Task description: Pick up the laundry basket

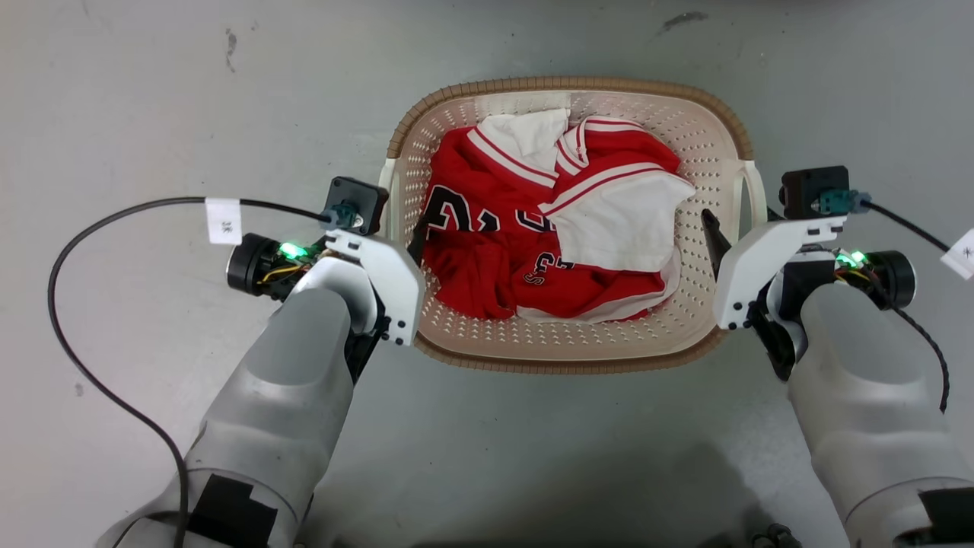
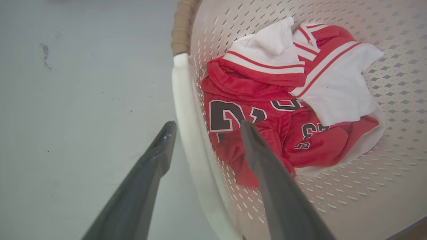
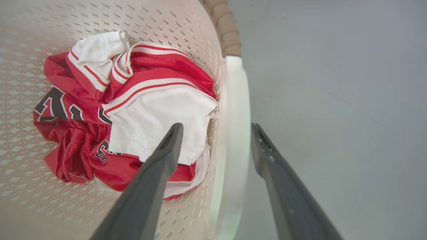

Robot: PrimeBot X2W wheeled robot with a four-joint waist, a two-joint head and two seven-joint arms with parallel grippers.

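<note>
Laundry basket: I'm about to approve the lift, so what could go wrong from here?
1. The left gripper and right gripper are open astride the white side handles of the cream perforated plastic basket with brown woven-look rim; lifting before closing would likely leave it behind.
2. The inner fingers reach beside the crumpled red-and-white jersey; closing might pinch cloth.

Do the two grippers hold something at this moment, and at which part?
Nothing is held yet. The left gripper and right gripper are open, each astride a white side handle of the cream perforated plastic laundry basket.
</note>
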